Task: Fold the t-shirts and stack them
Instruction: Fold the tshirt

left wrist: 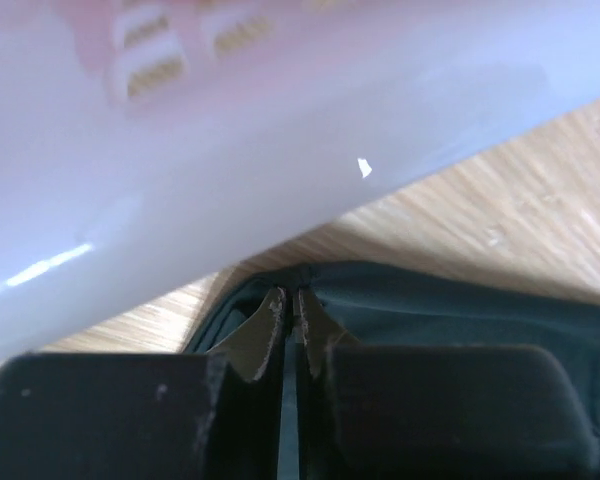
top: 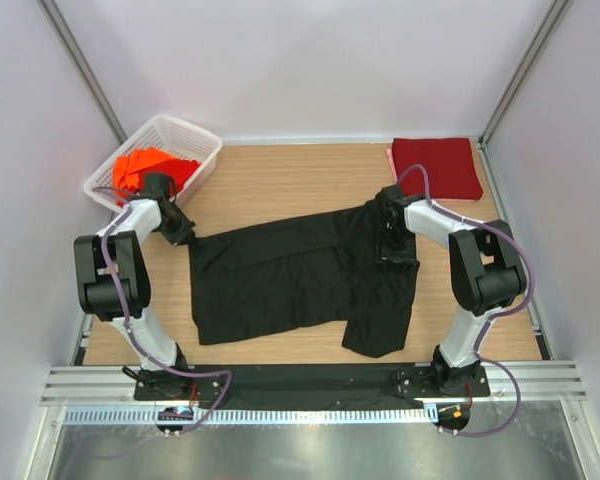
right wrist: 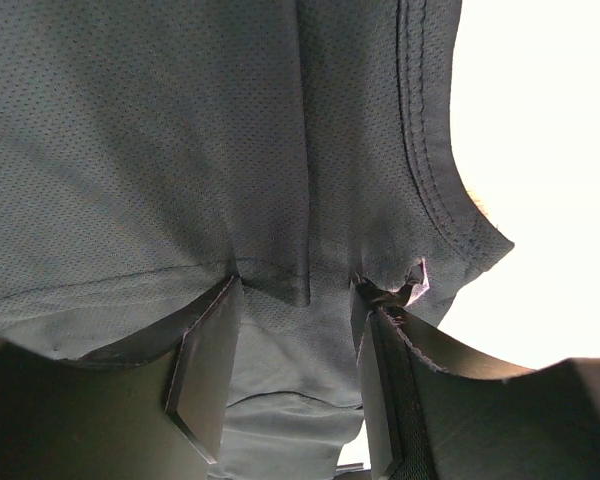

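A black t-shirt [top: 290, 280] lies spread across the middle of the table, its right part bunched and folded over. My left gripper [top: 183, 234] is at its upper left corner. In the left wrist view the gripper [left wrist: 288, 300] is shut on a thin edge of the black shirt [left wrist: 460, 320]. My right gripper [top: 393, 245] is down on the shirt's right part. In the right wrist view the gripper [right wrist: 295, 295] has its jaws wide apart, with the black cloth [right wrist: 180, 150] lying between them. A folded dark red shirt [top: 437, 166] lies at the back right. Orange-red shirts [top: 145, 168] fill the basket.
A white lattice basket [top: 202, 142] stands at the back left, close behind my left gripper; its wall [left wrist: 180, 150] fills the upper left wrist view. White walls enclose the wooden table [top: 280, 180] on three sides.
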`<state>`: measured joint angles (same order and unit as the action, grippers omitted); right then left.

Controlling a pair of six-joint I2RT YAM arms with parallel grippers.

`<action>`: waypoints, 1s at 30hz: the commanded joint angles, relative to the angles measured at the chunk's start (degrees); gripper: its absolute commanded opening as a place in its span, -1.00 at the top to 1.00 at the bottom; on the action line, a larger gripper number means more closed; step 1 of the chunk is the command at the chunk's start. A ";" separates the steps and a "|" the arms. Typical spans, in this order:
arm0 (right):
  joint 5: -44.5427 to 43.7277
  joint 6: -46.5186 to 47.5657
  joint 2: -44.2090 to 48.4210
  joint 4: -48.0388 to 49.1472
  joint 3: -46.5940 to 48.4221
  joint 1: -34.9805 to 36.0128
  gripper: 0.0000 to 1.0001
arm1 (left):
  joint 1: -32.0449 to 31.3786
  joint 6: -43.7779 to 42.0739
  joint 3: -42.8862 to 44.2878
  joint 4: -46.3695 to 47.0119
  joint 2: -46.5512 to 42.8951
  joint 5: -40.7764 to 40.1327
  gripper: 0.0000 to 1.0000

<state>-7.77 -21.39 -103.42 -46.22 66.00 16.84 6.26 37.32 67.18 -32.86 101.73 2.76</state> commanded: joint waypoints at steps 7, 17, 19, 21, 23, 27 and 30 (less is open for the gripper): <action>-1.19 -0.50 -0.65 1.21 0.18 0.30 -0.08 | 1.21 0.56 5.33 0.25 4.44 1.19 0.70; -1.02 -0.06 -1.44 1.04 0.54 0.30 -0.08 | 1.38 0.56 6.04 -0.97 4.36 0.50 0.49; -0.93 -0.06 -1.52 1.13 0.62 0.30 -0.08 | 1.30 0.39 4.38 -1.33 2.00 -0.39 0.22; -0.58 -0.06 -1.61 1.13 0.54 0.30 -0.08 | 1.30 0.30 2.70 -1.42 -0.03 -1.71 0.07; -0.49 -0.06 -1.61 1.22 0.36 0.30 -0.08 | 1.21 -0.32 0.33 -0.80 -2.23 -1.89 0.03; -0.05 -0.06 -2.05 1.39 0.62 0.38 -0.08 | 1.03 -2.42 -1.43 -0.18 -2.42 -0.84 0.10; 0.12 -0.06 -2.40 1.39 0.89 0.30 -0.08 | 1.03 -3.57 -1.09 0.25 -0.76 0.48 0.14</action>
<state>-7.57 -21.32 -103.66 -46.17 66.13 16.82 7.05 35.86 65.67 -33.65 101.12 2.63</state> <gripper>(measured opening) 0.542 0.437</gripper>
